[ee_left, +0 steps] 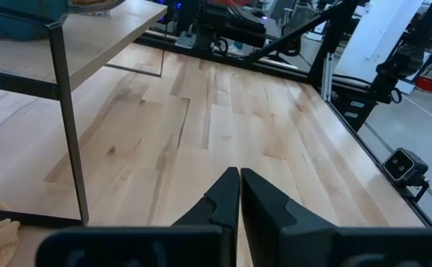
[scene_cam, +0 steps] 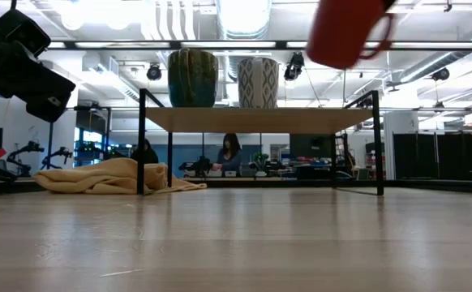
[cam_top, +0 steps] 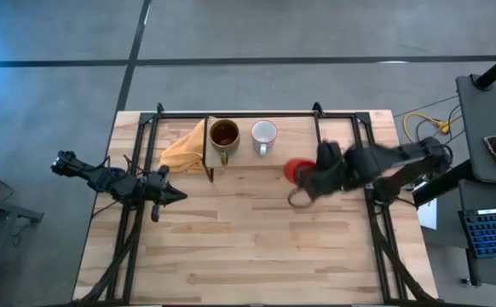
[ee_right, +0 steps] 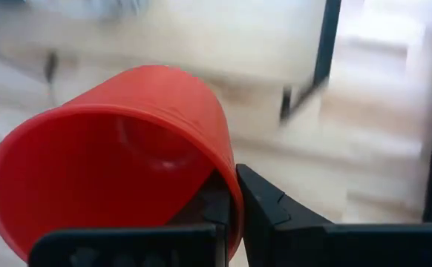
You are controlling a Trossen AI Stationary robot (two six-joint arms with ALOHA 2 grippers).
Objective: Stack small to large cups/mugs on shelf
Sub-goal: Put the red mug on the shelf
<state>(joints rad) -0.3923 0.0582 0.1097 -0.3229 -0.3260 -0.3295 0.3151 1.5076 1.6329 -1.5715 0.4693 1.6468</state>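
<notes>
right hand (ee_right: 231,204) grips red mug (ee_right: 119,156) rim | left hand (ee_left: 238,194) closed, empty | no legible labels

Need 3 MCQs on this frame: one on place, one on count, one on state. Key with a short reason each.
1. Where is the red mug?
A. on the shelf
B. on the tabletop
C. in the air, above shelf height

2. How many mugs stand on the shelf?
A. one
B. two
C. three

3. The left gripper is:
A. shut, holding nothing
B. shut on the cloth
C. wide open

Key:
1 C: the low view shows it aloft, tilted, gripped at the rim by the right gripper.
2 B: the olive mug and the white mug.
3 A: its fingers meet with nothing between.
</notes>
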